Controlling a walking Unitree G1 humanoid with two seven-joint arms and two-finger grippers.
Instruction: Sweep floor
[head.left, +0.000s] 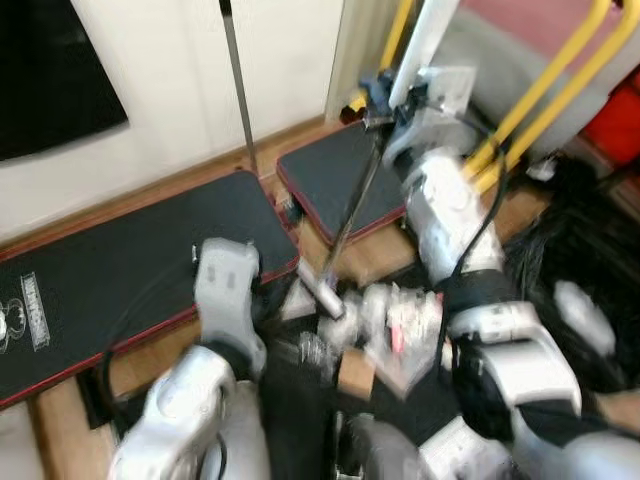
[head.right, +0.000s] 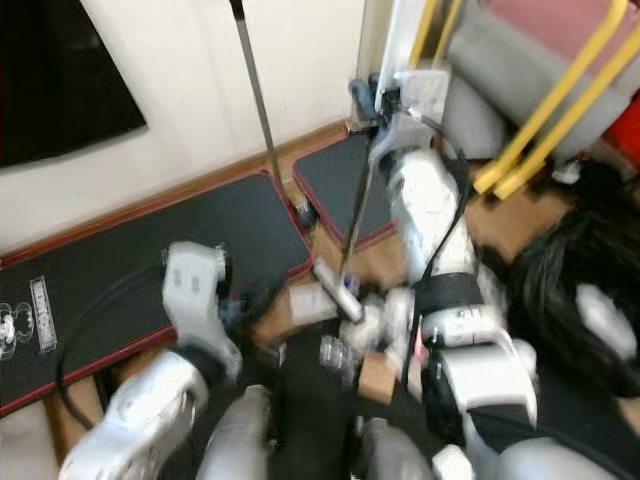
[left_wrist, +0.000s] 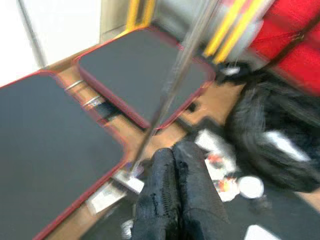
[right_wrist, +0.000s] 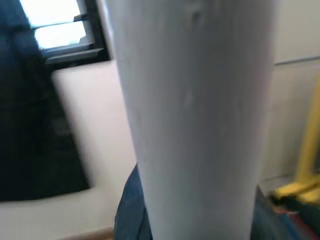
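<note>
My right arm (head.left: 440, 200) is raised, and its gripper (head.left: 385, 97) is shut on the white handle (head.left: 425, 35) of a sweeper. The handle looms close in the right wrist view (right_wrist: 195, 120). A thin metal shaft (head.left: 355, 210) slants down from it to a small head (head.left: 325, 295) on the wooden floor. Litter (head.left: 400, 325) of paper, plastic and a cardboard piece (head.left: 355, 372) lies beside the head. My left gripper (left_wrist: 174, 152) is shut with nothing in it, low over the floor just short of the head (left_wrist: 131, 181). The left arm (head.left: 228, 285) is bent in front of me.
Two black red-edged mats (head.left: 120, 270) (head.left: 335, 175) lie on the floor by the wall. A second thin pole (head.left: 240, 90) leans against the white wall. Black bags (head.left: 590, 260), yellow tubes (head.left: 545, 90) and a red object (head.left: 620, 120) crowd the right side.
</note>
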